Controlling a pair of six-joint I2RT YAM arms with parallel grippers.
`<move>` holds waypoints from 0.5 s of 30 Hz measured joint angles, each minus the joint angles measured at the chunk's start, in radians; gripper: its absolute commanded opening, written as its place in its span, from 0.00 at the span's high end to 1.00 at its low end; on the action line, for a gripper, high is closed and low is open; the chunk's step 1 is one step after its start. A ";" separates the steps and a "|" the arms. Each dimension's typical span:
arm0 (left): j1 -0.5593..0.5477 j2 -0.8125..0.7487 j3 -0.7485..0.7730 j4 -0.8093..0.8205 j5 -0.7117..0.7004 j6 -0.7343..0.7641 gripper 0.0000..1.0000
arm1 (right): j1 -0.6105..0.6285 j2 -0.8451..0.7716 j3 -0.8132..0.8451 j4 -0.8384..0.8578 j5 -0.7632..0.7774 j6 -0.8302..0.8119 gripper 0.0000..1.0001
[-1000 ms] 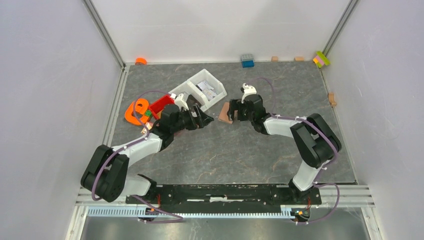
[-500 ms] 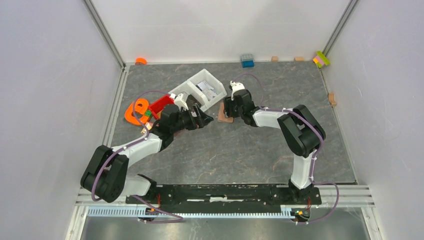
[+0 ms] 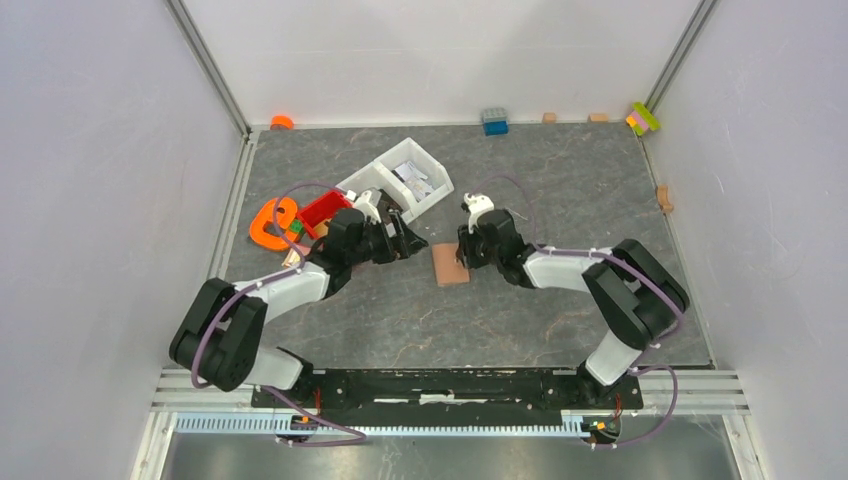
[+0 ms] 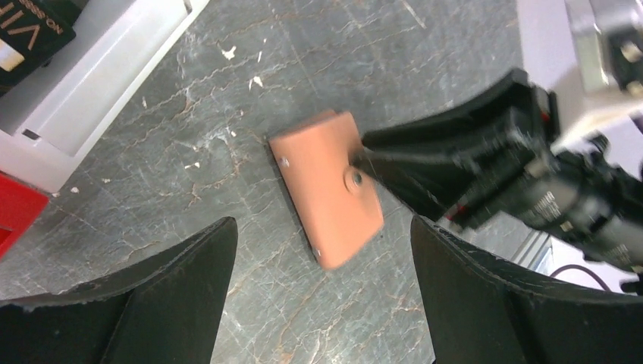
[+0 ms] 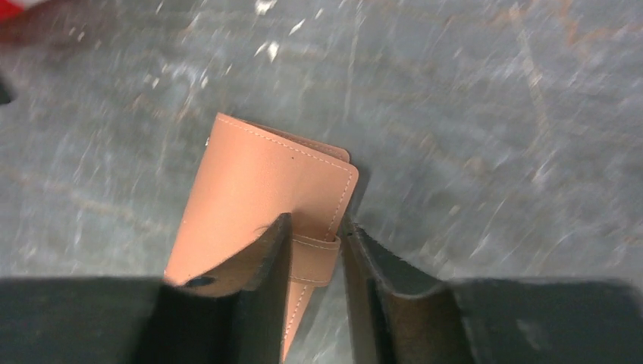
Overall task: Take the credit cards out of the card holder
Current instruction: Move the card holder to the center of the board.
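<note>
The card holder [image 3: 450, 266], a small tan-brown folded wallet with a closing tab, lies mid-table between the two arms. My right gripper [image 3: 466, 250] has closed on its right edge. In the right wrist view the right gripper [image 5: 315, 243] has the tab pinched between its fingers, over the card holder [image 5: 258, 189]. My left gripper [image 3: 414, 241] stands open just left of the wallet. In the left wrist view the left gripper [image 4: 322, 231] frames the card holder [image 4: 326, 189] with nothing between its fingers. The credit cards are in the white bin.
A white bin [image 3: 432, 168] with black-and-white packets [image 3: 413, 178] sits behind the left gripper, a red bin [image 3: 322, 210] and an orange piece [image 3: 268, 226] to its left. Small blocks [image 3: 494, 121] line the back edge and right wall.
The right gripper has narrowed from wide open onto the wallet's tab edge. It has moved toward the near side, and the wallet has shifted with it. The left arm barely moved.
</note>
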 measured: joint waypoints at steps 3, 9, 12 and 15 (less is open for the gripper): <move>-0.013 0.035 0.024 -0.045 -0.004 0.002 0.12 | 0.030 -0.073 -0.097 0.024 -0.014 0.002 0.38; -0.085 0.077 0.072 -0.142 -0.031 0.028 0.14 | 0.043 -0.189 -0.233 0.064 -0.009 0.003 0.29; -0.124 0.104 0.111 -0.191 -0.046 0.044 0.17 | 0.044 -0.207 -0.243 0.074 -0.001 0.003 0.29; -0.148 0.140 0.152 -0.228 -0.048 0.056 0.20 | 0.050 -0.230 -0.252 0.082 -0.003 0.004 0.31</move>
